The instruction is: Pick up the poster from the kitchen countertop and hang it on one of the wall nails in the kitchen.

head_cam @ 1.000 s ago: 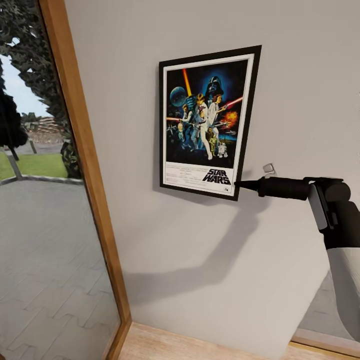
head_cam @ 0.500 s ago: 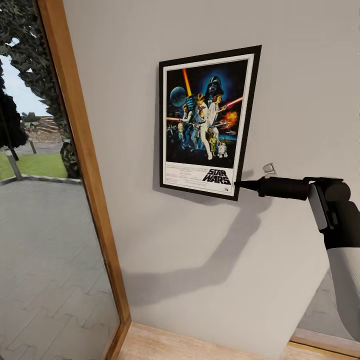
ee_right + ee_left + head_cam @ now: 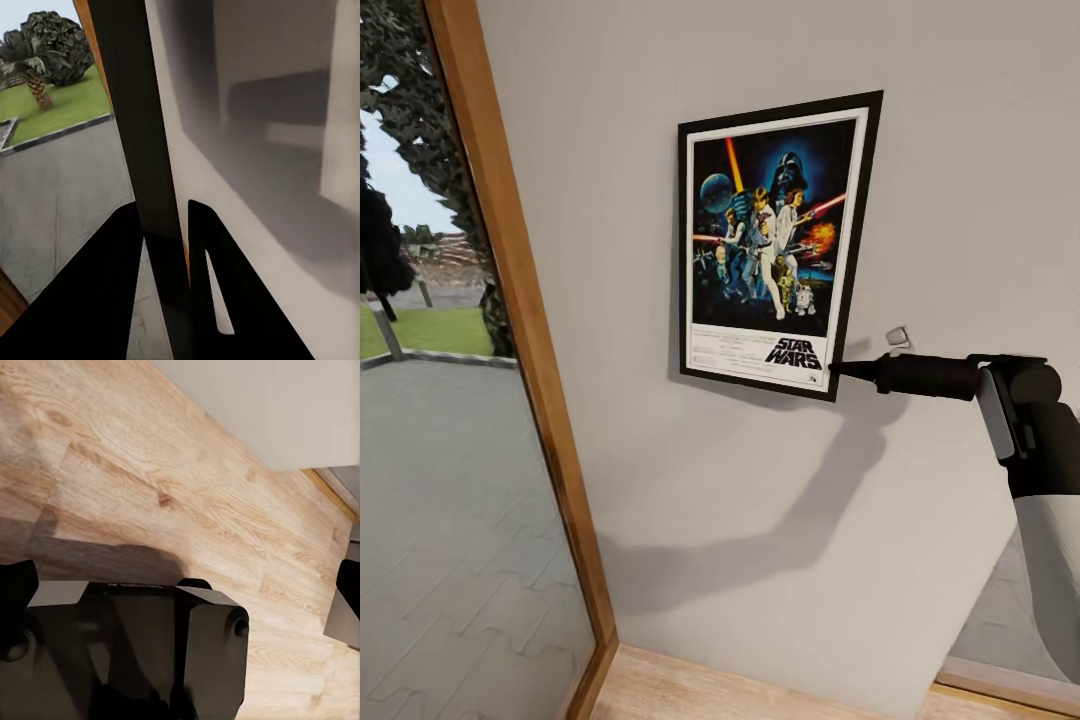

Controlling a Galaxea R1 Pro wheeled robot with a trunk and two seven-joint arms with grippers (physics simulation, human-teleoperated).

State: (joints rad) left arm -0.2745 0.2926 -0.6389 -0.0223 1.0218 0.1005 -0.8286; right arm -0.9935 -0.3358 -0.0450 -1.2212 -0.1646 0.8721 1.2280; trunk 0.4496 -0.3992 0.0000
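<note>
pale wall [image 3: 960, 150] beside a wood-framed window [image 3: 510, 300] forms the background. the poster [image 3: 775, 245] is held flat against the wall, its lower right corner pinched edge-on by the right gripper [image 3: 838, 369], judged so that it can be seated on a nail. a small wall nail [image 3: 898, 337] projects just beside that corner. bare wall lies open below. the left gripper [image 3: 180, 607] hangs over wooden floor [image 3: 187, 495], fingers apart, holding nothing.

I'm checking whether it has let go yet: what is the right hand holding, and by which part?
The right hand holds the poster, pinching its black frame at the lower right corner.
</note>
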